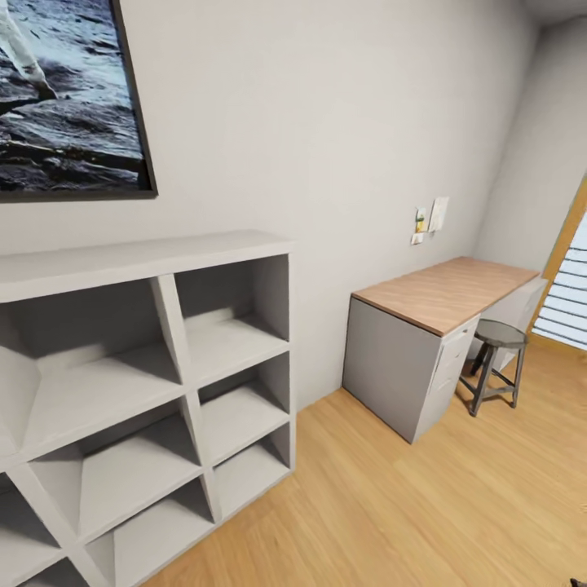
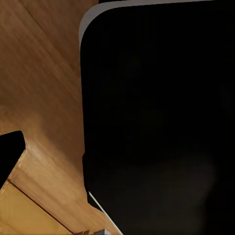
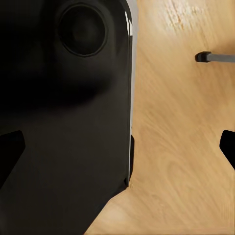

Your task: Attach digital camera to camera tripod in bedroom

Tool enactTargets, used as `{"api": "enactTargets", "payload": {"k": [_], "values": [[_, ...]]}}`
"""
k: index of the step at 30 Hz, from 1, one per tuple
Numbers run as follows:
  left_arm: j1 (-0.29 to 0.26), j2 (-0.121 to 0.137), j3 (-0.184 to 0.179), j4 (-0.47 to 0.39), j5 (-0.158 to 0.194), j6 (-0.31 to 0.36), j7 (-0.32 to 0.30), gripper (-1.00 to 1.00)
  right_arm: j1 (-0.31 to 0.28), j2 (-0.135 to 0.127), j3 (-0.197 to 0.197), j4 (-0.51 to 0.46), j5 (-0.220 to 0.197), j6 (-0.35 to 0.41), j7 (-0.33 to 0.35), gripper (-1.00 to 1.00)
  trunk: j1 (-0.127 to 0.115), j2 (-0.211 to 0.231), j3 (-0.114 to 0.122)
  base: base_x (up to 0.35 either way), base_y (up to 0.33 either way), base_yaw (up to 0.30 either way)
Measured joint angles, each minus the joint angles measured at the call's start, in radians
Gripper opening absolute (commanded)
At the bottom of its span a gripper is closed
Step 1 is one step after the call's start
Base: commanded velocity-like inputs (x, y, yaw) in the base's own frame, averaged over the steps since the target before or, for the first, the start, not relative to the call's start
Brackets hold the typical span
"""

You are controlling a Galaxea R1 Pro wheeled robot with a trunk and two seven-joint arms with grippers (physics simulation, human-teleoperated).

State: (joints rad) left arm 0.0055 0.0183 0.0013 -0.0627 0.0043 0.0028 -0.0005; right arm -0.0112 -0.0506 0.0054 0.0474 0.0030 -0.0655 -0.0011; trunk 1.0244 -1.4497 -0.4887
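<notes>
the head view looks along a white wall [image 1: 326, 122] over a light wood floor [image 1: 424, 505]. a grey open shelf [image 1: 147, 383] of bare cubbies stands against the wall at the left, and above it hangs a dark-framed picture [image 1: 69, 98] of wet rock. farther along the wall is a desk [image 1: 444, 293] with a wood top and a grey body with drawers; small papers [image 1: 432, 218] are pinned to the wall above it. a dark stool [image 1: 497, 359] stands at the front of the desk, by its knee space. at the far right, a wood-framed opening with slats [image 1: 571, 293] reaches the floor.

the left wrist view shows a large black rounded body [image 2: 156, 117] with a pale edge over the wood floor, and one dark fingertip [image 2: 10, 156] at the side; i cannot tell how the left pincer is set.

the right wrist view shows a black body with a round recess [image 3: 63, 107] over the floor, with two dark fingertips [image 3: 10, 152] at opposite sides, well apart, pinching nothing. beyond them a thin grey leg with a black foot [image 3: 210, 57] rests on the floor; whether it belongs to the tripod is unclear
</notes>
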Motion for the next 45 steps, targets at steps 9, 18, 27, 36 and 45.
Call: {"api": "enactTargets", "payload": {"k": [9, 18, 27, 36, 45], "values": [[0.000, 0.000, 0.000, 0.000, 0.000, 0.000, 0.000, 1.00, 0.000, 0.000, 0.000, 0.000, 0.000, 0.000, 0.000, 1.00, 0.000, 0.000, 0.000, 0.330, 0.034, -0.300], [0.000, 0.001, 0.000, 0.000, 0.000, 0.000, 0.000, 1.00, 0.000, 0.000, 0.000, 0.000, 0.000, 0.000, 0.000, 1.00, 0.000, 0.000, 0.000, 0.331, 0.005, -0.300], [0.000, 0.002, 0.000, 0.000, 0.001, 0.000, 0.000, 1.00, 0.000, 0.000, 0.000, 0.000, 0.000, 0.000, 0.000, 1.00, 0.000, 0.000, 0.000, 0.325, 0.000, -0.300], [0.000, 0.002, 0.000, 0.000, 0.000, 0.000, 0.001, 1.00, 0.000, 0.000, 0.000, 0.000, 0.000, 0.000, 0.000, 1.00, 0.000, 0.000, 0.000, 0.256, 0.000, -0.300], [0.000, 0.002, 0.000, 0.000, 0.001, 0.000, 0.001, 1.00, -0.001, 0.000, 0.000, 0.000, 0.000, 0.000, 0.000, 1.00, 0.001, 0.000, 0.000, 0.025, 0.000, -0.300]]}}
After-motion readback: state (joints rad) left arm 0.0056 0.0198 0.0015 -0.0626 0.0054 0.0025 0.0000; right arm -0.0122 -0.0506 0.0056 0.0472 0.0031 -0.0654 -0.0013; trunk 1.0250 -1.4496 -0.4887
